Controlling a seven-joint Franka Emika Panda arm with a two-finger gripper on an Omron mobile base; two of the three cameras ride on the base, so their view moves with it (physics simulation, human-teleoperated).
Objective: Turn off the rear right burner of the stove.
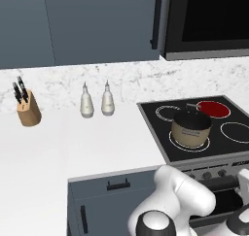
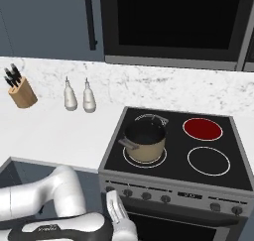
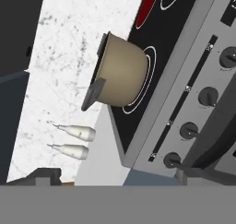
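rear right burner (image 2: pixel 202 129) glowing red | pot (image 2: pixel 145 142) front-left ring, looks empty | jaws apart

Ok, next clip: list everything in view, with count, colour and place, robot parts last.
stove: one, black glass, grey knob panel, right of counter
rear right burner: one, glowing red
pot: one, beige, on front left ring
bottles: two, white, by backsplash
knife block: one, wooden, far left of counter
microwave: one, black, above stove
counter: one, white
arm: one, white, low before the stove
gripper: open
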